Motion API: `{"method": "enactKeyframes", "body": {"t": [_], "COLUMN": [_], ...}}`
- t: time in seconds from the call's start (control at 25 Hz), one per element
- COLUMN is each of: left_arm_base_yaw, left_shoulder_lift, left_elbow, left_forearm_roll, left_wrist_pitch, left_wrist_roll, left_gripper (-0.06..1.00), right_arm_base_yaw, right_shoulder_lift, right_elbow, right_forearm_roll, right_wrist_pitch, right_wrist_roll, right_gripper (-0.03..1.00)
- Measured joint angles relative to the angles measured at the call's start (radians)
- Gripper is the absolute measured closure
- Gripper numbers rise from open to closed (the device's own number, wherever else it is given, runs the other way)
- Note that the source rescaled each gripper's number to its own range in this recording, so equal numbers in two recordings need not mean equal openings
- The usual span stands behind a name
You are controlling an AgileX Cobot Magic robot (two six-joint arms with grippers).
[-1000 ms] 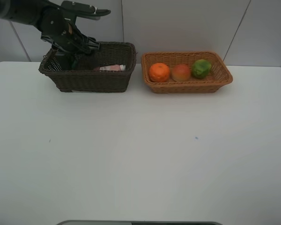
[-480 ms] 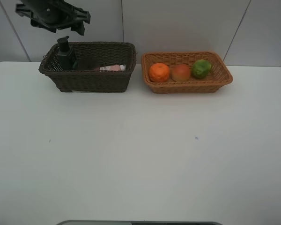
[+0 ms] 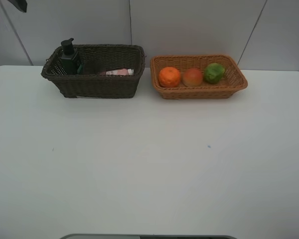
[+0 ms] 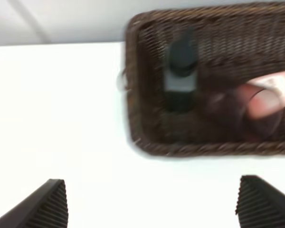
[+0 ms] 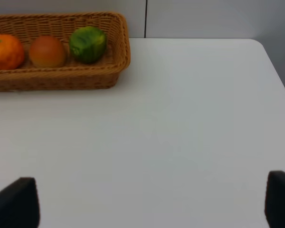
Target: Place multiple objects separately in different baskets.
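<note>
The dark brown basket (image 3: 97,82) holds the dark green pump bottle (image 3: 69,58), upright at its left end, and the pink bottle (image 3: 119,72) lying down. In the left wrist view the basket (image 4: 147,142), the pump bottle (image 4: 181,76), the translucent cup (image 4: 244,111) and the pink bottle (image 4: 282,90) show below. The light basket (image 3: 199,91) holds the orange (image 3: 169,76), the red-orange fruit (image 3: 192,76) and the green fruit (image 3: 214,72). My left gripper (image 4: 156,204) is open and empty, high up, off to the left of the dark basket. My right gripper (image 5: 152,202) is open and empty over bare table.
The white table (image 3: 149,164) spreads wide in front of both baskets. A grey wall stands close behind them. The right wrist view shows the light basket (image 5: 61,78) and the table's far right corner (image 5: 256,42).
My left arm has let go of the pump bottle in the dark basket and risen up and left, almost out of the exterior view. The bottle stands upright.
</note>
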Motion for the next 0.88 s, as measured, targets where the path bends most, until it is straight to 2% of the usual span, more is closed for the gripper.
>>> {"method": "enactKeyframes", "body": {"t": [0.16, 0.36, 0.64, 0.88], "left_arm_base_yaw": [0.028, 0.030, 0.030, 0.030], "left_shoulder_lift": [-0.203, -0.500, -0.860, -1.112], "left_elbow": [0.125, 0.286, 0.428, 0.541], "left_forearm_roll": [-0.007, -0.065, -0.127, -0.127], "left_wrist_pitch": [0.037, 0.085, 0.213, 0.231], "left_wrist_roll": [0.018, 0.042, 0.141, 0.191], "left_gripper": [0.03, 0.03, 0.03, 0.03], "right_arm_base_yaw": [0.000, 0.000, 0.000, 0.000], "right_shoulder_lift": [0.000, 0.000, 0.000, 0.000], "right_elbow": [0.000, 0.000, 0.000, 0.000], "right_forearm_roll": [0.000, 0.000, 0.000, 0.000], "right_wrist_pitch": [0.000, 0.000, 0.000, 0.000], "right_wrist_roll": [0.000, 0.000, 0.000, 0.000], "right_gripper": [-0.03, -0.03, -0.03, -0.03]}}
